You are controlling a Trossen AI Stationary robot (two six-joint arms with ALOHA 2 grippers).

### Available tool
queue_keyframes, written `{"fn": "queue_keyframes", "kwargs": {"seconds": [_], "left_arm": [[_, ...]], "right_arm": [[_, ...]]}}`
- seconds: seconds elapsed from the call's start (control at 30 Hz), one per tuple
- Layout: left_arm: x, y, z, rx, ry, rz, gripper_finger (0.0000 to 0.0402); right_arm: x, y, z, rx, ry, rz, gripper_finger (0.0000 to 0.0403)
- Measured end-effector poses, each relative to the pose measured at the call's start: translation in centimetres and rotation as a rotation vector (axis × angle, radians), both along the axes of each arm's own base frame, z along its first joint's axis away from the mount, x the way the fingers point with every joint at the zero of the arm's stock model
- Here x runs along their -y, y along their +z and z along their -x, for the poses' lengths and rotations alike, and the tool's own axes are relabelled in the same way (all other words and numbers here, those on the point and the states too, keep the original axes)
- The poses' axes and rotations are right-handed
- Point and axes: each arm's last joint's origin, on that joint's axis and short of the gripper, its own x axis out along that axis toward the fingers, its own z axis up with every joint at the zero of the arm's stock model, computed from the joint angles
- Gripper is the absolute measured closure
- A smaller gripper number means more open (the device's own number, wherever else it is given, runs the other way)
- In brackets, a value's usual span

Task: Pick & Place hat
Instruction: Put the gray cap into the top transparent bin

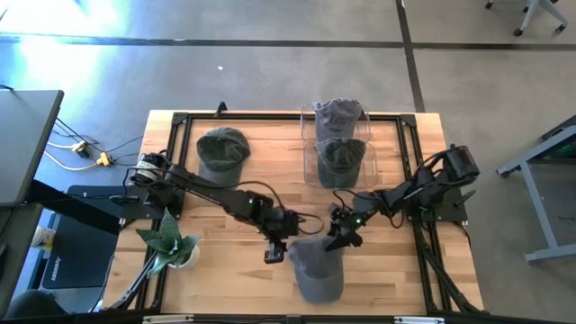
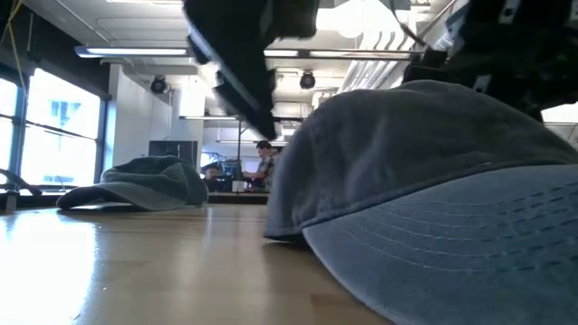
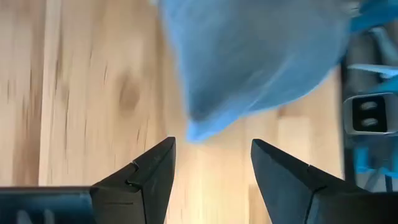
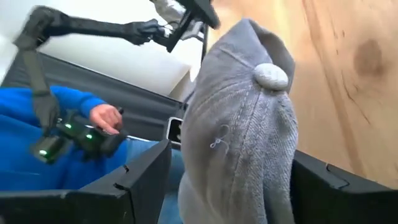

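1. The grey cap (image 1: 317, 264) lies on the wooden table (image 1: 225, 279) at the near edge, between the two arms; its crown sits just beside the right gripper (image 1: 342, 236) and a little past the left gripper (image 1: 275, 255)

2. In its own wrist view the right gripper (image 4: 221, 180) has its fingers spread, with the crown and top button of the cap (image 4: 239, 118) sitting between them; nothing is pinched yet, so the step in hand looks like taking hold of the crown

3. To do it well, I would close on a good fold of cloth near the button, not on the thin edge, since soft fabric can slip out of a shallow bite

4. The left gripper (image 3: 211, 158) is also spread and holds nothing; the cap's edge (image 3: 249, 68) lies just ahead of its tips, not between them. It should stay clear so the two arms do not meet over the cap

5. Lift straight up before moving across, as the brim may drag on the wood

6. Two more caps sit in the clear bins (image 1: 340, 144) beyond the right gripper, which I judge to be the likely place for this one, and another cap (image 1: 221, 151) lies loose beyond the left arm

7. A person's hand (image 4: 106, 117) shows off the table edge; keep the swing away from it
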Motion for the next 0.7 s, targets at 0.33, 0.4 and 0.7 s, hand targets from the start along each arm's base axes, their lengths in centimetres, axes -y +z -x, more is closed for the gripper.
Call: {"fn": "queue_keyframes", "kwargs": {"seconds": [0.33,0.4,0.7], "left_arm": [[4.0,-2.0,1.1,0.060,0.229,-0.121,0.0197],[3.6,-2.9,0.9,0.072,0.287,-0.179,0.0197],[1.1,-1.7,-0.9,0.137,0.321,-0.235,0.0197]], "right_arm": [[1.9,-0.4,-2.5,-0.019,0.041,-0.069,0.0149],[2.1,0.2,-2.8,0.022,0.086,-0.090,0.0149],[2.9,3.0,-2.3,0.060,0.118,-0.217,0.0149]]}}
